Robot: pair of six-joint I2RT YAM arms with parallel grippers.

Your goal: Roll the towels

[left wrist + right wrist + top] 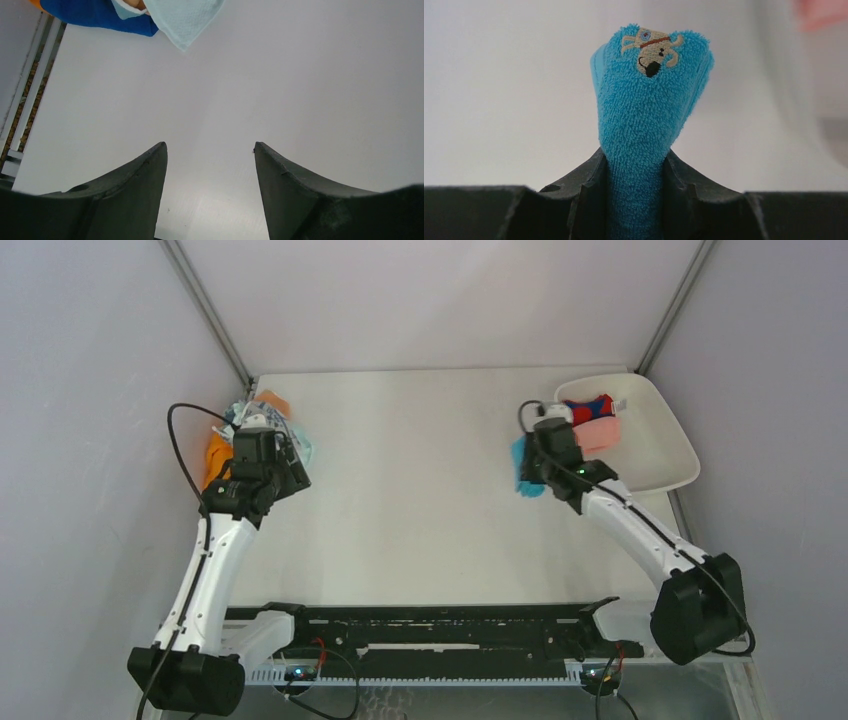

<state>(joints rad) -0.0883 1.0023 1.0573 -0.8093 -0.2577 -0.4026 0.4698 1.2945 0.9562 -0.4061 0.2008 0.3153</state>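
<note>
Right wrist view, right gripper (634, 155) clamped on bright blue towel (644, 110) (embroidered dog), left gripper (209, 146) parted, empty.

Bright, even, diffuse; faint soft shadows. Mild sheen on table (210, 210). Right-wrist background defocused, pink towel (824, 11) blurred.

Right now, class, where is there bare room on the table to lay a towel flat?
The middle of the table, between the towel pile far left and the tray far right, is bare. Crowded: the pile's corner, and the tray's left edge, where the right hand grips a blue towel.
</note>
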